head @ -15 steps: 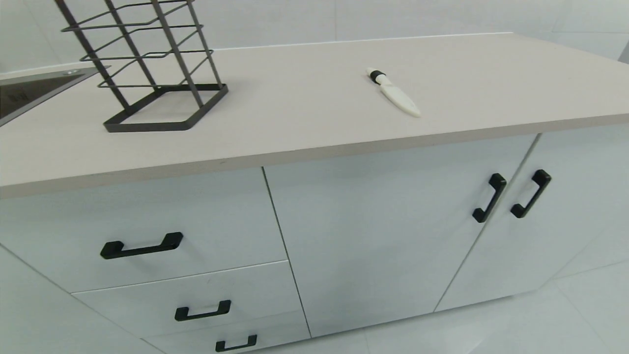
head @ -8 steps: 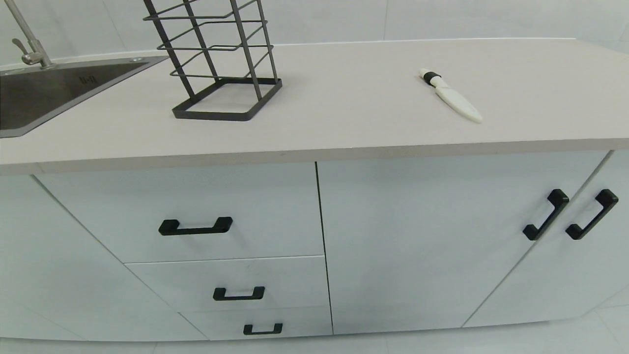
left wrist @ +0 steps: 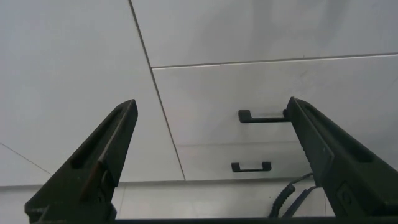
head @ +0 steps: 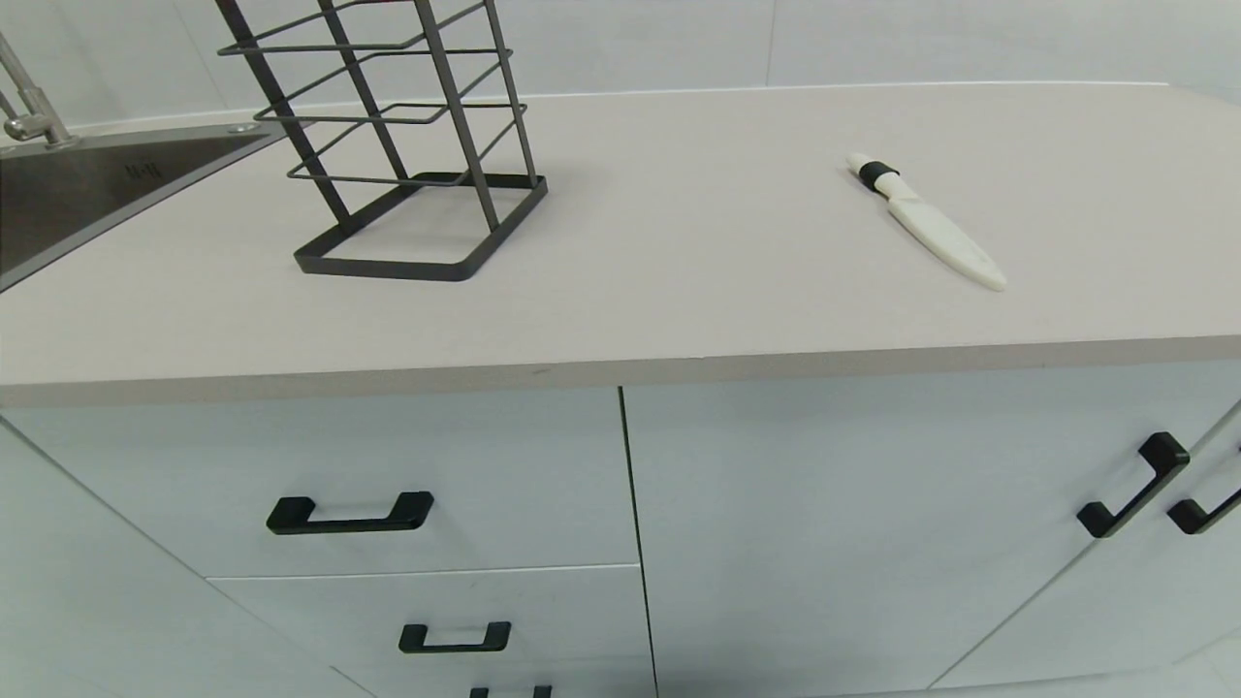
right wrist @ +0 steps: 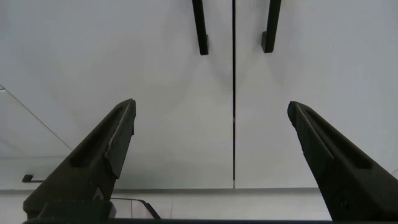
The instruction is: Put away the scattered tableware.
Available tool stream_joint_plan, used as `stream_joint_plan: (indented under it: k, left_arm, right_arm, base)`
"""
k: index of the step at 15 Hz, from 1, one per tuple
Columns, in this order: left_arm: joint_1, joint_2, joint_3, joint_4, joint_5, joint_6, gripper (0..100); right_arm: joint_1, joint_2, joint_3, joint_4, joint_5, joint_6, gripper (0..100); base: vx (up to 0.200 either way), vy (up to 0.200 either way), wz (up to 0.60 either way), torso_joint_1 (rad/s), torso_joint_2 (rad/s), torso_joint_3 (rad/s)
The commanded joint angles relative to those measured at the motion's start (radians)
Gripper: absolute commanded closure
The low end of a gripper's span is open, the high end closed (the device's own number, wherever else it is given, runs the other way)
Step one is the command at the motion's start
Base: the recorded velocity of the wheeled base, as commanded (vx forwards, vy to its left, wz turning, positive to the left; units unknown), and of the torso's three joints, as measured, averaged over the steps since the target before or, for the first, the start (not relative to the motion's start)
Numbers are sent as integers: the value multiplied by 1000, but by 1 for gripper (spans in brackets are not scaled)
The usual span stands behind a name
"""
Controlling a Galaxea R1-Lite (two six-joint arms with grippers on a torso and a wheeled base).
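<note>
White cabinet fronts [head: 824, 504] stand before both arms, which hang low, under the level of the desk top. The left pincer [left wrist: 210, 104] is spread wide and holds nothing; it faces the stacked drawer handles [left wrist: 264, 116]. The right pincer [right wrist: 210, 104] is equally wide and bare, and faces the paired door handles [right wrist: 199, 28] on either side of the seam between two doors.

Up on the desk [head: 679, 291], the knife [head: 926, 221] lies flat on the right part, well apart from the wire rack [head: 407, 145] that stands at the left near the sink [head: 87, 194]. Its long axis runs on a diagonal: the black-banded end points back and left, the tapered end forward and right, toward the front edge.

Those doors sit below and to the right of the knife, so the right arm looks the nearer one. From that pincer the knife lies upward and beyond the desk's lip. A grasp would likely call for rising above the edge first, then turning the jaws across the diagonal.
</note>
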Motion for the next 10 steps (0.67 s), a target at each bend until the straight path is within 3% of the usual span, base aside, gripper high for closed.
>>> stream_joint_plan:
  k: [1,7,10]
  left_arm:
    - [0,1,0,0,0,-1,0]
    - [0,1,0,0,0,-3,0]
    - [0,1,0,0,0,-3,0]
  right_arm:
    - [0,1,0,0,1,0,0]
    - [0,1,0,0,1,0,0]
    - [0,1,0,0,1,0,0]
  base:
    - [0,0,0,0,0,0]
    - [0,0,0,8,-13,-5]
    - [0,0,0,180,-119,-53]
